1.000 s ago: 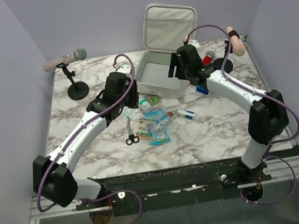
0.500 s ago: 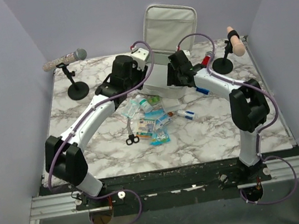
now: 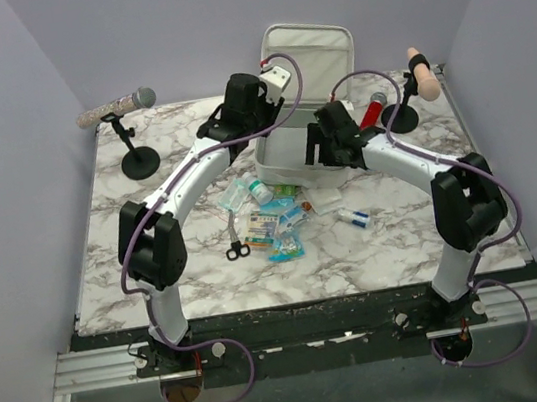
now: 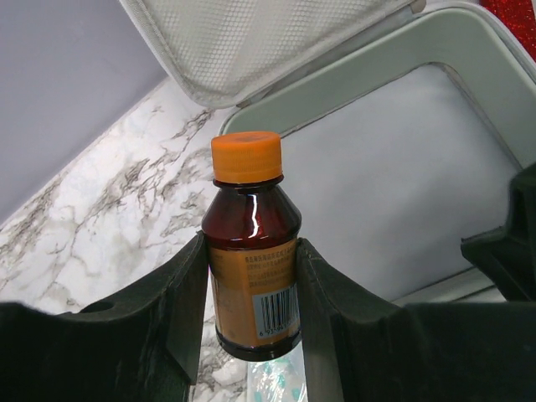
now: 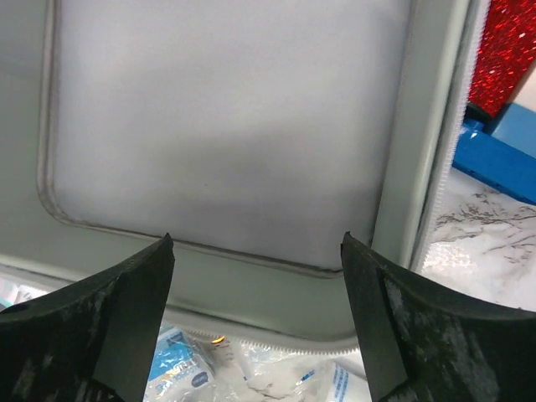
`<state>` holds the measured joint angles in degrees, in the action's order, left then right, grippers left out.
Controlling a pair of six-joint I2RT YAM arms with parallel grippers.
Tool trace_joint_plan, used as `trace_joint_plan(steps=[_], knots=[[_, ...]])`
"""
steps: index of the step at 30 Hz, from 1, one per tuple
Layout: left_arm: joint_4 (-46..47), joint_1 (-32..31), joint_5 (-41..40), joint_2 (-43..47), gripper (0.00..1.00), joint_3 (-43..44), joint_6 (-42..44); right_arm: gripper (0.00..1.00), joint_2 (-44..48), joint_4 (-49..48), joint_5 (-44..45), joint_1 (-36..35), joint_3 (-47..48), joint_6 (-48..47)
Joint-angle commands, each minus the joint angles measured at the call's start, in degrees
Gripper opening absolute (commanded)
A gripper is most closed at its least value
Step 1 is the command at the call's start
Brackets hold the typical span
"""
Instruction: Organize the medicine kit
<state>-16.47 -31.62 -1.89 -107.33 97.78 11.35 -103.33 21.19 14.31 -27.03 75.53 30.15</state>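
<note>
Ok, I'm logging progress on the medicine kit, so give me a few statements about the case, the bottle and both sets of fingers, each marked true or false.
1. The left fingers clamp a brown bottle with an orange cap. True.
2. The medicine kit is zipped shut. False: its lid stands open.
3. The right fingers grip a blue packet. False: they are spread and empty above the kit's near rim.
4. The scissors lie on the table, outside the kit. True.
</note>
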Motion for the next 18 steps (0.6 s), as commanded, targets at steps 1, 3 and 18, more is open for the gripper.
trace_joint_plan(steps=[1, 3, 18], knots=[[-0.9, -0.2, 1.8, -4.0, 0.31, 4.6, -1.3, 0.91, 5.6, 2.3, 0.1, 0.1, 2.3, 2.2], [-1.0, -0.5, 1.8, -5.5, 0.31, 5.7, -3.1, 0.92, 8.0, 3.1, 0.0, 0.1, 3.7, 3.5], [-12.4, -1.3, -6.5, -22.1, 0.31, 22.2, -14.3, 0.92, 33.7, 3.1, -6.8, 0.1, -15.5, 3.9]])
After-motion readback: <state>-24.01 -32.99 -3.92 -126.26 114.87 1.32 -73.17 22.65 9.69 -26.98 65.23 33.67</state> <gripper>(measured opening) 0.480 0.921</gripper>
